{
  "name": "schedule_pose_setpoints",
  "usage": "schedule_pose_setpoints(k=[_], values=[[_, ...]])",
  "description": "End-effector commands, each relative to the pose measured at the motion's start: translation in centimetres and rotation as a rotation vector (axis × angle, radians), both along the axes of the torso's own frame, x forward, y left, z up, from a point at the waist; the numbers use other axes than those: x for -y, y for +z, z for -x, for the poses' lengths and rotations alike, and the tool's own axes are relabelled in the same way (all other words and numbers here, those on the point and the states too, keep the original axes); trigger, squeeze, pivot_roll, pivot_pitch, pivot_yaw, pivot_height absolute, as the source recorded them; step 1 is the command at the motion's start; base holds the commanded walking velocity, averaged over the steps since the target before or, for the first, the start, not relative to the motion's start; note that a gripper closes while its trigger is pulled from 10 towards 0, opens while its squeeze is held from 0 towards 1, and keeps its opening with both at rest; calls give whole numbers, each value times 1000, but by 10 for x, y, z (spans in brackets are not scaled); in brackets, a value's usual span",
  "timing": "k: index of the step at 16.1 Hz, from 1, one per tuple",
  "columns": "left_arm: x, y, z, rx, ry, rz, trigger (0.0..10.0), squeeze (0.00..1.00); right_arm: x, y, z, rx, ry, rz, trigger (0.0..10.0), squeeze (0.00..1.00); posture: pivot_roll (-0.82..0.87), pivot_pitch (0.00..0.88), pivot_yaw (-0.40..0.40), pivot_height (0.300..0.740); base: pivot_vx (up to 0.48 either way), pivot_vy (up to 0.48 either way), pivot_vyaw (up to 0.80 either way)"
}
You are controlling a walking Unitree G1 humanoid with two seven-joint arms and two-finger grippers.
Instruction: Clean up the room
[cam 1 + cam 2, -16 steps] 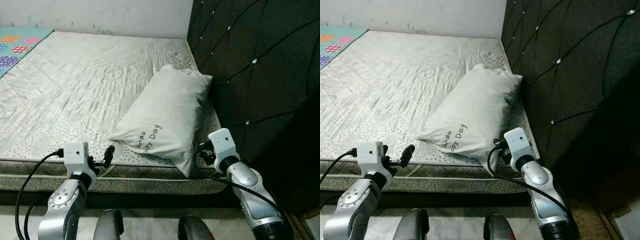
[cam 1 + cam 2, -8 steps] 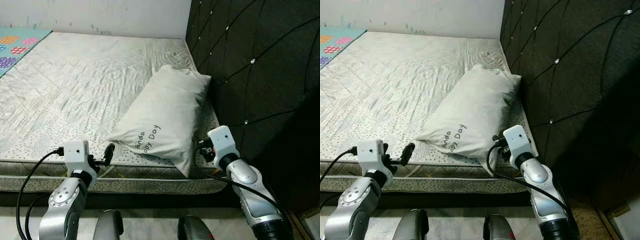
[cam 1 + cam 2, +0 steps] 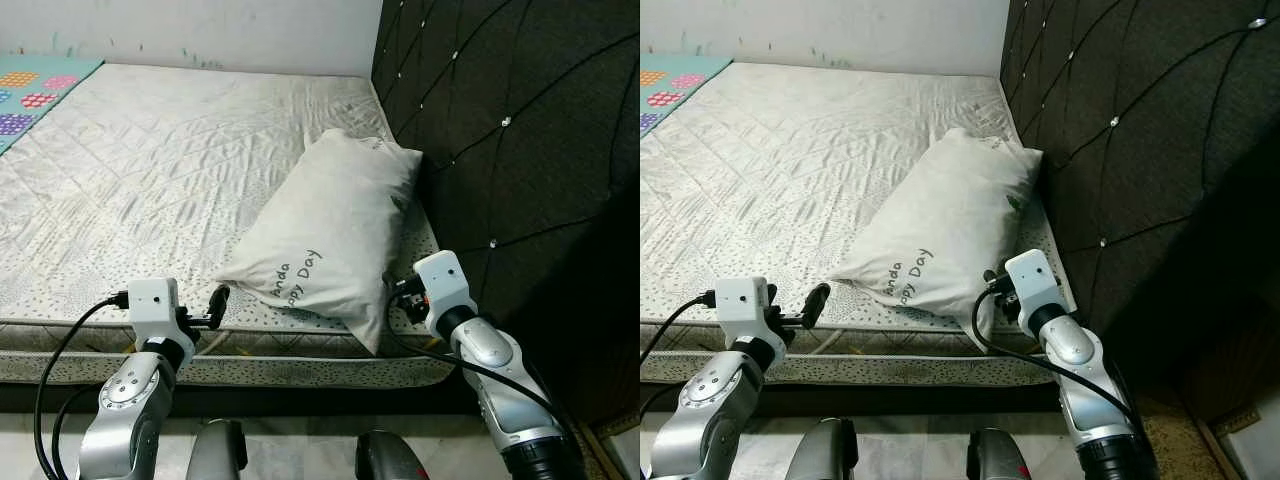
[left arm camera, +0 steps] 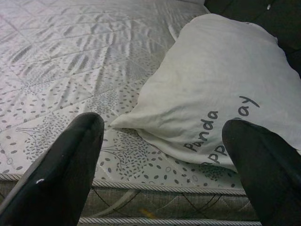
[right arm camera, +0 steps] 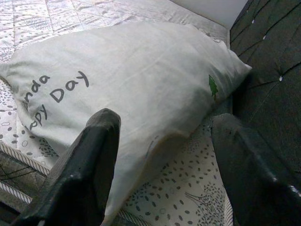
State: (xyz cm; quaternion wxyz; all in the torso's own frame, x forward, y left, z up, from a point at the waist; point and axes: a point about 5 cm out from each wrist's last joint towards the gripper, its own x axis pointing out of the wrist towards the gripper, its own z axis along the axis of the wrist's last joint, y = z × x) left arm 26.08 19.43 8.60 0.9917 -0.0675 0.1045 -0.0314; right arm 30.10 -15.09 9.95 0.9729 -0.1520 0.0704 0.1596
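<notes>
A pale grey pillow (image 3: 330, 230) printed "Panda Happy Day" lies on the quilted mattress (image 3: 150, 150), its far end against the dark tufted headboard (image 3: 520, 120). My left gripper (image 4: 164, 126) is open at the mattress's near edge, just left of the pillow's near left corner and apart from it. My right gripper (image 5: 164, 120) is open too. It sits low at the pillow's near right corner (image 3: 375, 335), with one finger (image 5: 94, 155) before the pillow's side and the other finger (image 5: 240, 160) toward the headboard. Nothing is held.
The mattress's piped front edge (image 3: 300, 365) runs across just below both grippers. A colourful play mat (image 3: 30, 90) lies at the bed's far left. A white wall (image 3: 200, 25) stands behind the bed. The headboard closes off the right side.
The view has shifted very slightly. My right gripper has risen very slightly. The left arm has hardly moved.
</notes>
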Motion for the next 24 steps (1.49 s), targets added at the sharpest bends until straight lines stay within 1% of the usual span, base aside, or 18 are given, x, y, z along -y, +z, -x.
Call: schedule_pose_setpoints(k=[1, 5, 7, 9, 14, 19, 24], values=[[-2, 1, -1, 6, 0, -1, 10000, 0, 0, 2, -3, 11, -1, -5, 10000, 0, -196, 11, -38, 641, 0, 0, 0], [-6, 5, -3, 16, 3, -5, 10000, 0, -4, 3, -4, 19, 6, -8, 10000, 0, -167, 0, -42, 641, 0, 0, 0], [-6, 5, -4, 23, 7, -2, 10000, 0, -6, 4, -4, 28, 24, 0, 10000, 0, -165, 0, -43, 641, 0, 0, 500], [3, 2, 2, 16, -7, 9, 10000, 0, -5, 2, -4, 19, 19, -7, 10000, 0, -155, 0, -51, 641, 0, 0, 378], [-1, 3, 2, 14, -3, 8, 10000, 0, -4, 1, -3, 16, 10, -23, 10000, 0, -155, 0, -52, 641, 0, 0, 0], [2, 4, 0, 31, -19, 18, 10000, 0, -4, 2, -5, 22, 8, -24, 10000, 0, -153, 0, -54, 641, 0, 0, 0], [1, 8, -1, 44, -21, 20, 10000, 0, -4, 4, -9, 28, 8, -26, 10000, 0, -148, 2, -55, 641, 281, 0, 0]])
